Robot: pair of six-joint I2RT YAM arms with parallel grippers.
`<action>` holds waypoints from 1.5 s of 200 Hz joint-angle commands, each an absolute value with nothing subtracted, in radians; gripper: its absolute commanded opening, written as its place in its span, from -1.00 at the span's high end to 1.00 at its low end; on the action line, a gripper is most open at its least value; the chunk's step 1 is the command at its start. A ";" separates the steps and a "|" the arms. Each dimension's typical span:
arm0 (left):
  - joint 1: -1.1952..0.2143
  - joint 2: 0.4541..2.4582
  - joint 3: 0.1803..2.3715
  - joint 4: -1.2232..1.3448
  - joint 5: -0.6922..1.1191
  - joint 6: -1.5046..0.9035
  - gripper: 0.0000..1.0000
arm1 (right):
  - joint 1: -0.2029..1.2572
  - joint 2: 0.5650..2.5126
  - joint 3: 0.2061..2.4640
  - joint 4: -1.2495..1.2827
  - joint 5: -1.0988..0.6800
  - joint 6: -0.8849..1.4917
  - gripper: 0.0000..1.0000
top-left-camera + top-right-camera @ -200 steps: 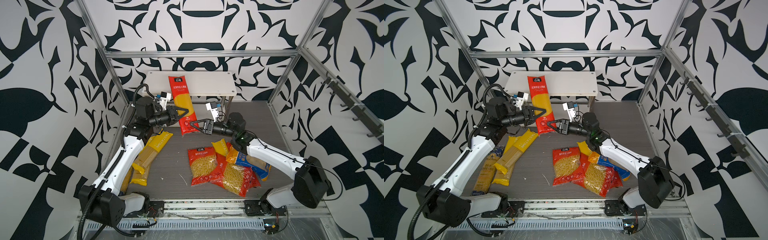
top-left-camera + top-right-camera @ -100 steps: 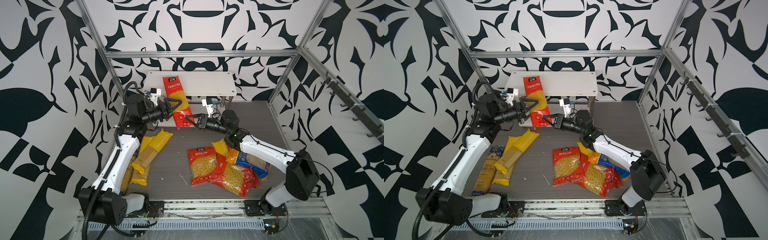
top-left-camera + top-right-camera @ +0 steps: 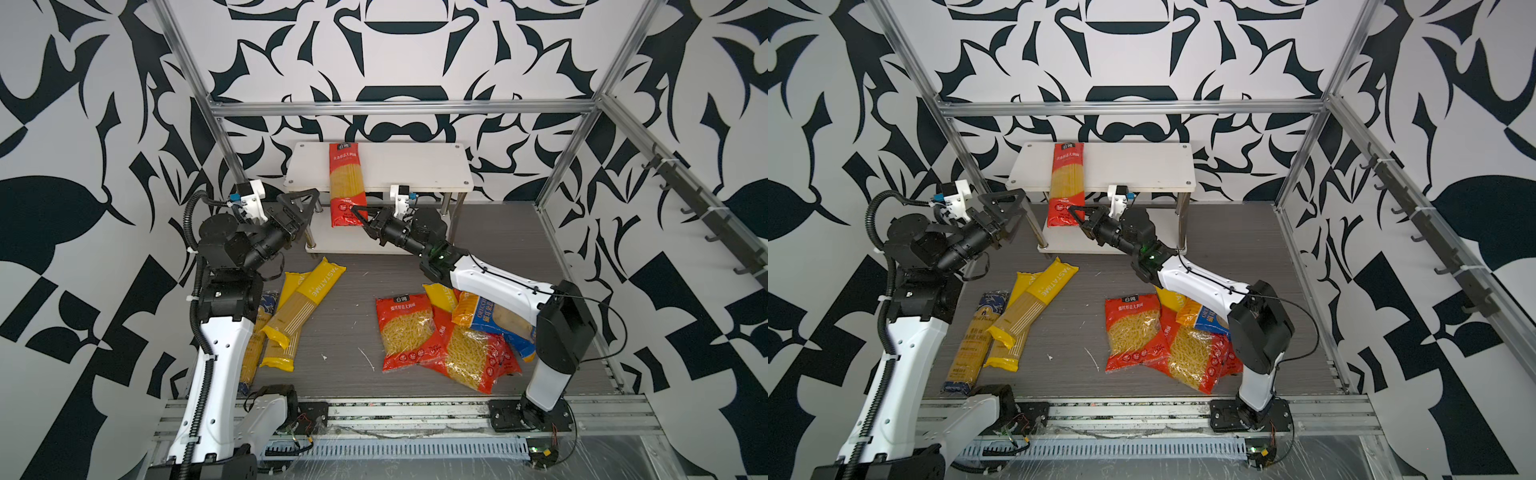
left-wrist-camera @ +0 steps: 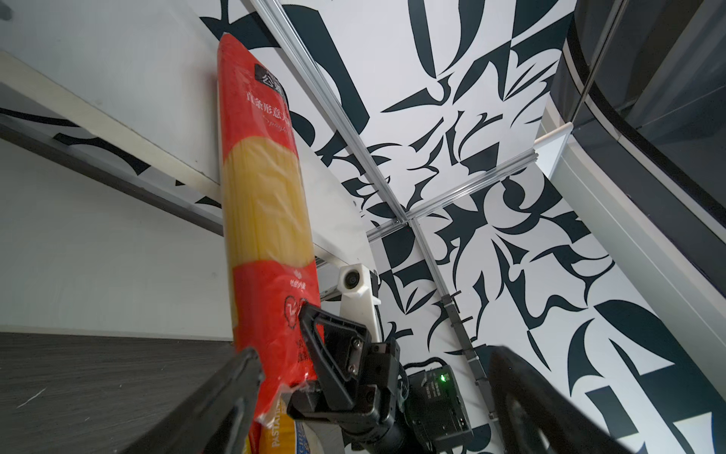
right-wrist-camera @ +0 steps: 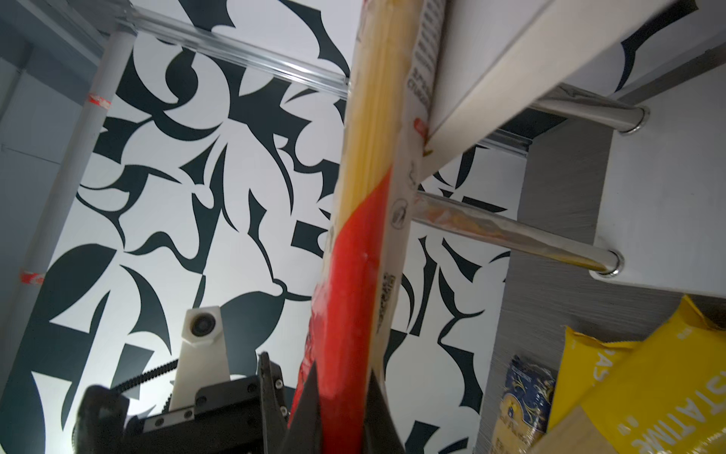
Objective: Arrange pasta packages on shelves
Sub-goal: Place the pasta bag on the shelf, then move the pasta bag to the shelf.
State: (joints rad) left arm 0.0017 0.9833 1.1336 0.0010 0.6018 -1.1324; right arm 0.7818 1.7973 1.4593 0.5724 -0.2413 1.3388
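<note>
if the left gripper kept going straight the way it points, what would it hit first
The left gripper would probably meet the lower end of the long red plastic spaghetti pack leaning on the white two-tier shelf, where the right gripper pinches it; depth is unclear.

Shelves far centre; spaghetti pack on top, overhanging near edge; long packs near left; wide bags near right.

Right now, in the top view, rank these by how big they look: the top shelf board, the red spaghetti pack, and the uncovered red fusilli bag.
1. top shelf board
2. uncovered red fusilli bag
3. red spaghetti pack, close behind; it sits higher, nearer the camera, so their true order is unsure.
</note>
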 commanded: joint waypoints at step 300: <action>0.035 1.244 1.239 0.047 0.461 -1.224 0.73 | 0.761 1.429 1.042 0.517 -0.018 1.119 -0.24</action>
